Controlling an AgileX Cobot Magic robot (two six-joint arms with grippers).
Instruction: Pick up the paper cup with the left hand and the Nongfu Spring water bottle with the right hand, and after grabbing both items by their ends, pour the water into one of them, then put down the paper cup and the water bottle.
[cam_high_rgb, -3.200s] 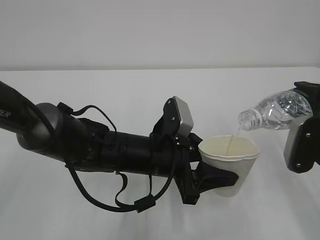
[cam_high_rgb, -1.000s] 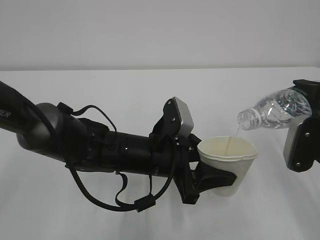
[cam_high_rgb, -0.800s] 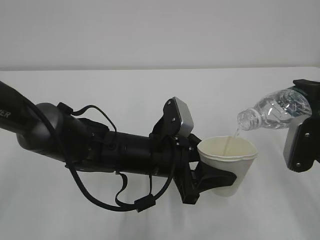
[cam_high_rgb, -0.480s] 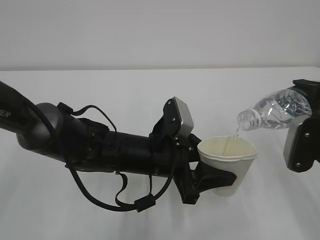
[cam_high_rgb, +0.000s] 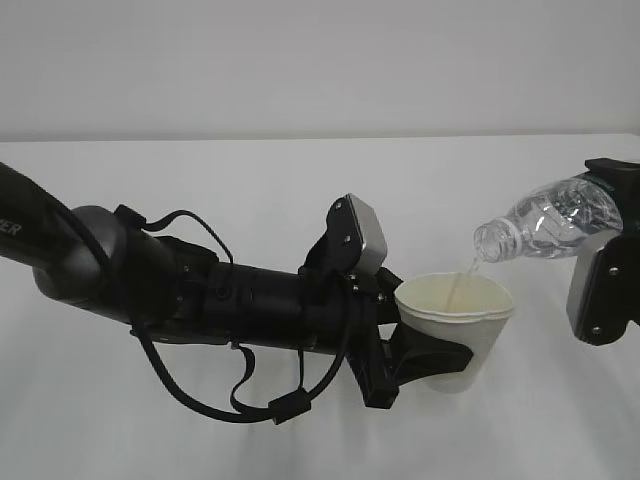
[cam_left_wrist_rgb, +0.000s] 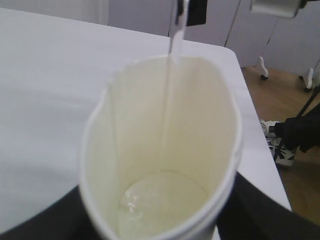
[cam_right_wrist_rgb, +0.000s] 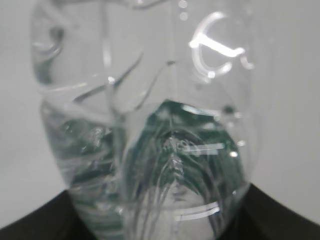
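At right of the exterior frame, the right gripper (cam_high_rgb: 612, 215) clamps the bottle (cam_high_rgb: 545, 222), neck tilted down-left over the cup (cam_high_rgb: 458, 325) (centre-right, squeezed in the left gripper (cam_high_rgb: 425, 358)); water (cam_high_rgb: 462, 283) streams inside its rim.

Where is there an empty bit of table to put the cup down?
Bare table lies behind the left arm, up to the wall. More lies in front, below the cup. The gap between the cup and the right arm is tight, with the bottle pouring water above it.
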